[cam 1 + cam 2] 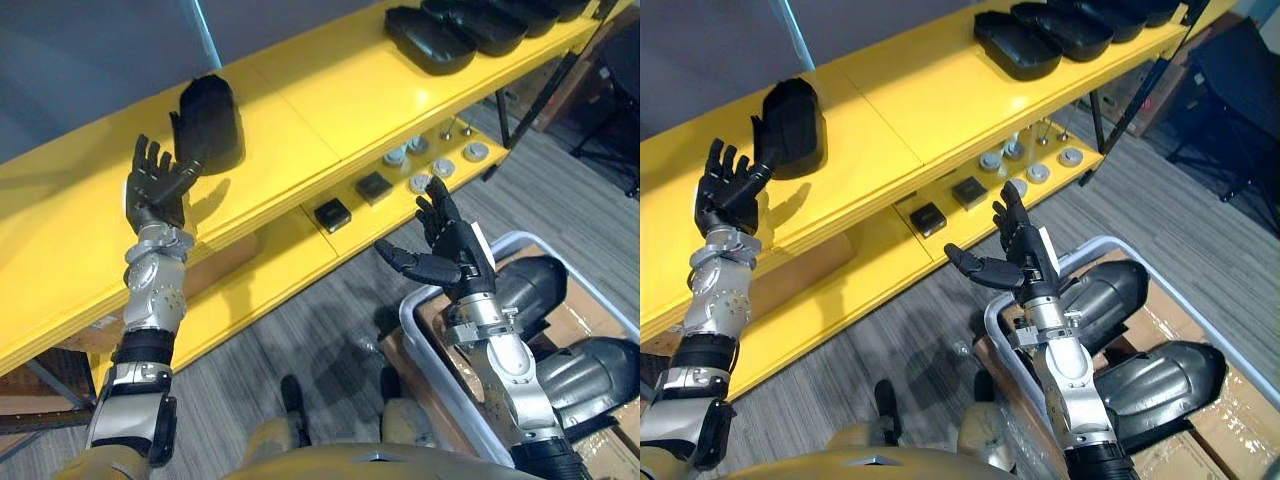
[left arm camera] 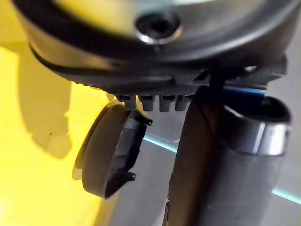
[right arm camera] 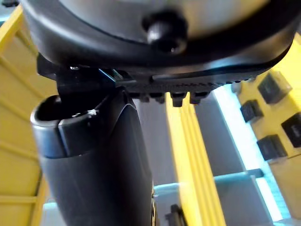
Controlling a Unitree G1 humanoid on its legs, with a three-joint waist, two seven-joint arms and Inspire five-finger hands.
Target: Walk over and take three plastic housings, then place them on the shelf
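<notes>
- The yellow shelf has two boards, an upper and a lower one, and stands on a grey plank floor.
- One black plastic housing lies alone on the shelf's upper board, towards its left part, with its open side up.
- The left hand is raised at the front edge of the upper board, just beside that lone housing. Its fingers are straight and spread, grasping nothing. The thumb reaches up to the housing's near end; I cannot tell whether it touches.
- In the left wrist view the same housing sits on the yellow board past the hand.
- A row of housings lies at the far right end of the upper board, open sides up and close together. At least three can be counted before the row runs out of view.
- On the shelf's lower board lie four black square blocks, side by side and apart.
- Beyond the blocks on that board lie five round silver discs in a loose cluster.
- The right hand hangs in the air in front of the lower board, fingers straight and spread, thumb held out sideways, empty.
- A white-rimmed bin stands on the floor in front of the shelf, below the right hand.
- Two dark binned housings lie inside it, one beyond the other.
</notes>
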